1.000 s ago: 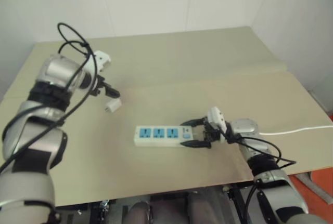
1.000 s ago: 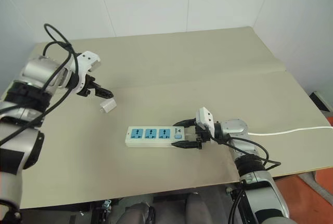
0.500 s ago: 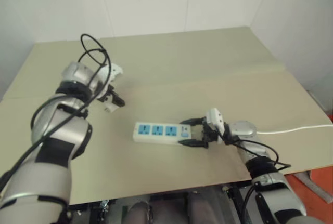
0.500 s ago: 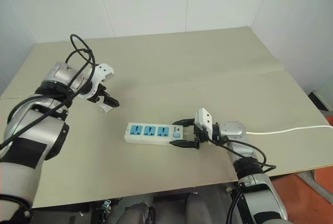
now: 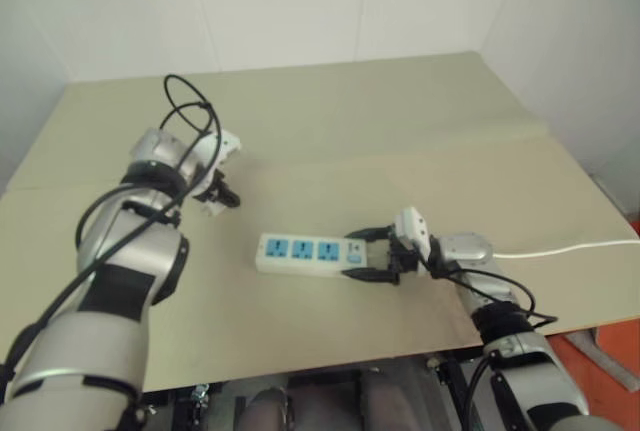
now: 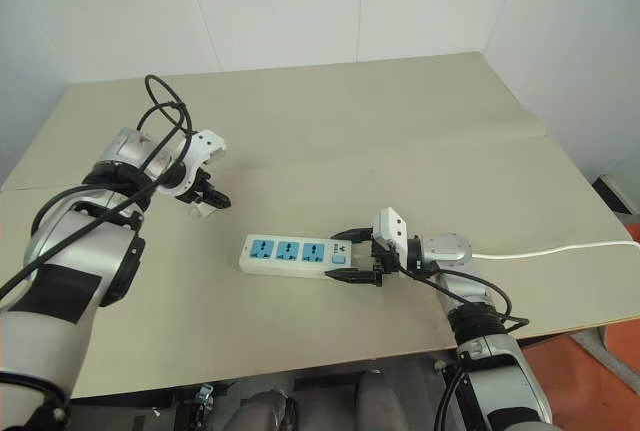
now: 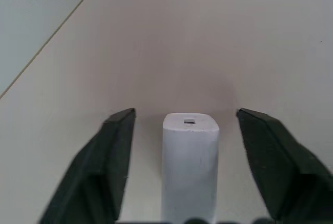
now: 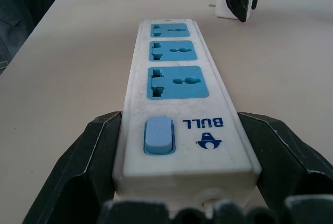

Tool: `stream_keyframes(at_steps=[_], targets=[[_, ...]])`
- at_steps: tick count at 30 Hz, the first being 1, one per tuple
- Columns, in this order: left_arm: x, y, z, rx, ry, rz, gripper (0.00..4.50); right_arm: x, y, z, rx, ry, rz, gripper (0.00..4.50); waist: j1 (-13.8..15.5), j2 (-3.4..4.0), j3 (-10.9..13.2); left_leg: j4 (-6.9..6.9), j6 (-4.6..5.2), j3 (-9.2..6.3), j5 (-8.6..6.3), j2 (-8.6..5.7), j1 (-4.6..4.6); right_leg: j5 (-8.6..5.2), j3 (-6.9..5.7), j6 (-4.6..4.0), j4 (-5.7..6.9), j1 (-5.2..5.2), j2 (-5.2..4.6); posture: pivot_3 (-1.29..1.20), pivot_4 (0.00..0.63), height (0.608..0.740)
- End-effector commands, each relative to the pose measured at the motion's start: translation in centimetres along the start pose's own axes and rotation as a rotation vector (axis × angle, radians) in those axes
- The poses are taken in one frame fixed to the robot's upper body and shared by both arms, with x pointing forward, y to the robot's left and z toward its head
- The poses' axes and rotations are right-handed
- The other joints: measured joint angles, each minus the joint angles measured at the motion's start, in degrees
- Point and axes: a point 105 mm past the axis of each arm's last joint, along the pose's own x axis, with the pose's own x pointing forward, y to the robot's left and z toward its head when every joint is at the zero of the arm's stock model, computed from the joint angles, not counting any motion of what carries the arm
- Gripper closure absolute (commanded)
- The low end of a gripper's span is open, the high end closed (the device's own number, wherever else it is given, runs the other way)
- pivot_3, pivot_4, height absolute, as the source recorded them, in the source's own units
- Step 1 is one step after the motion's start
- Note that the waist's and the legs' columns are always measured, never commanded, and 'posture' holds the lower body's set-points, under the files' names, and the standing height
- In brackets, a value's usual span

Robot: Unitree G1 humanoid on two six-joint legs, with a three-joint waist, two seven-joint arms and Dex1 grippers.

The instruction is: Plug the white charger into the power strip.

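White charger [image 7: 190,161] lies on my beige tabletop [image 5: 400,121] between the left gripper's [image 7: 184,151] spread fingers, gaps either side. My right gripper [image 8: 179,167] brackets the power strip's [image 8: 179,86] switch end, fingers seemingly touching. White walls [image 6: 300,1] behind.

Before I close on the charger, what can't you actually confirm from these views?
- Charger prongs: in the left wrist view its near end runs off the frame edge.
- Head views: the left gripper covers most of the charger.
- Power strip cord exit: hidden behind the right gripper in its wrist view.
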Motion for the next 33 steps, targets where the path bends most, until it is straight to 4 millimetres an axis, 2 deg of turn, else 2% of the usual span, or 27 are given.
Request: stream_keyframes(at_steps=[1,4,7,12,14,16,17,20,23,24,28,33], targets=[[-0.6,0.3,1.0,0.026,-0.019,0.025,2.56,0.0,0.4,-0.8,0.020,0.031,-0.003,1.12,0.01,0.00,0.00,0.00,0.00,0.00,0.00,0.00,0.00,0.00,0.00,0.00,0.00,0.00,0.00,0.00,0.150,0.740],[-0.6,0.3,1.0,0.031,-0.017,0.037,3.50,0.0,0.4,-0.9,0.019,0.036,0.000,1.12,0.03,0.00,0.00,0.01,0.00,0.00,0.00,-0.01,0.00,0.00,0.00,0.00,0.01,0.00,-0.01,0.00,0.150,0.740],[-1.3,0.4,2.7,0.055,-0.102,0.041,3.49,0.0,0.5,-0.9,0.021,0.038,0.000,1.12,0.05,0.00,0.00,0.03,0.00,0.00,0.00,-0.01,0.00,0.00,0.00,0.00,0.04,0.00,-0.01,0.00,0.150,0.740],[-3.5,0.5,6.4,0.084,-0.356,0.035,3.49,-0.1,0.7,-0.9,0.024,0.042,0.015,1.12,0.11,-0.02,0.01,0.05,0.00,-0.03,0.00,-0.01,-0.03,0.01,-0.01,0.01,0.03,-0.01,-0.05,0.00,0.150,0.740],[-5.1,0.1,8.3,0.080,-0.568,-0.005,3.49,-0.2,0.8,-0.9,0.023,0.048,0.023,1.12,0.05,-0.02,0.01,0.05,0.00,-0.02,0.00,-0.01,-0.03,0.01,0.00,0.01,0.03,-0.02,-0.07,0.00,0.150,0.740],[-7.8,-0.8,9.7,0.165,-0.867,-0.047,3.49,-0.3,1.1,-1.1,0.019,0.061,0.042,1.12,-0.03,0.01,-0.01,0.03,-0.01,-0.02,0.00,0.02,-0.05,0.01,0.01,0.01,0.04,-0.07,-0.08,0.00,0.150,0.740],[-8.9,-1.4,9.5,0.204,-0.972,-0.073,3.49,-0.4,1.2,-1.1,0.019,0.065,0.052,1.12,-0.03,0.02,-0.01,-0.04,-0.02,-0.01,0.00,0.10,0.01,0.01,0.07,0.01,0.02,-0.08,-0.11,0.00,0.150,0.740],[-10.9,-3.0,8.0,0.237,-1.116,-0.170,3.49,-0.5,1.4,-1.2,0.015,0.073,0.079,1.12,0.01,0.03,-0.02,-0.02,-0.04,-0.01,-0.01,0.14,0.02,0.01,0.08,0.01,-0.02,-0.09,-0.12,0.00,0.150,0.740],[-12.7,-4.1,6.2,0.218,-1.305,-0.265,3.49,-0.6,1.6,-1.0,0.019,0.075,0.114,1.12,0.18,0.03,-0.02,0.02,-0.02,-0.03,-0.03,0.11,-0.05,0.04,0.05,0.05,-0.09,-0.09,-0.14,0.00,0.150,0.740],[-13.0,-4.6,5.4,0.197,-1.332,-0.357,3.49,-0.7,1.6,-1.0,0.013,0.086,0.126,1.12,0.22,0.02,-0.02,0.05,-0.02,-0.03,-0.03,0.11,-0.06,0.04,0.04,0.06,-0.10,-0.09,-0.15,0.00,0.150,0.740],[-12.7,-6.8,3.6,0.208,-1.342,-0.497,3.49,-0.4,1.8,-1.5,0.003,0.122,0.187,1.12,0.40,0.02,-0.03,0.07,0.00,-0.06,-0.04,0.08,-0.01,0.05,0.00,0.07,-0.11,0.02,-0.16,0.00,0.150,0.740],[-12.2,-8.7,3.0,0.147,-1.397,-0.584,3.49,0.0,1.8,-1.7,-0.002,0.136,0.221,1.12,0.30,-0.01,-0.06,0.10,0.01,-0.07,-0.05,0.09,0.05,0.06,0.02,0.07,-0.10,0.06,-0.14,0.00,0.150,0.740]])
